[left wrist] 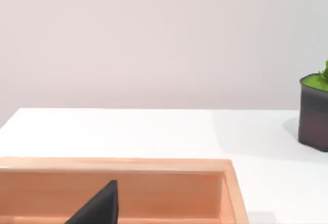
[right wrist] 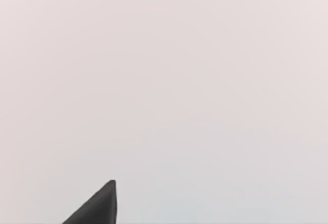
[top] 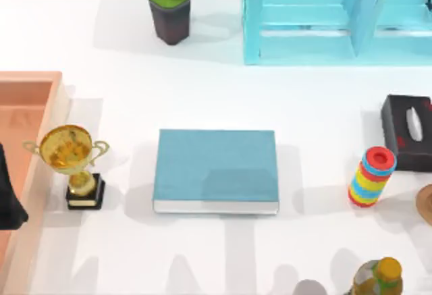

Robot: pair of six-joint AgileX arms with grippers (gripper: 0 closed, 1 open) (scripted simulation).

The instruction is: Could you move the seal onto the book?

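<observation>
book (top: 216, 168): flat, centre worktop (top: 202, 92), top bare. seal: unlocated; judged light, rigid, best pinched at body sides. left gripper (top: 8, 194) over tray (top: 30, 82); finger state: cannot tell.

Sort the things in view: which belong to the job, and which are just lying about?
Job: book.

Lying about: trophy, potted plant, blue shelf, tissue box, striped cylinder, wooden tray, bottle.
</observation>
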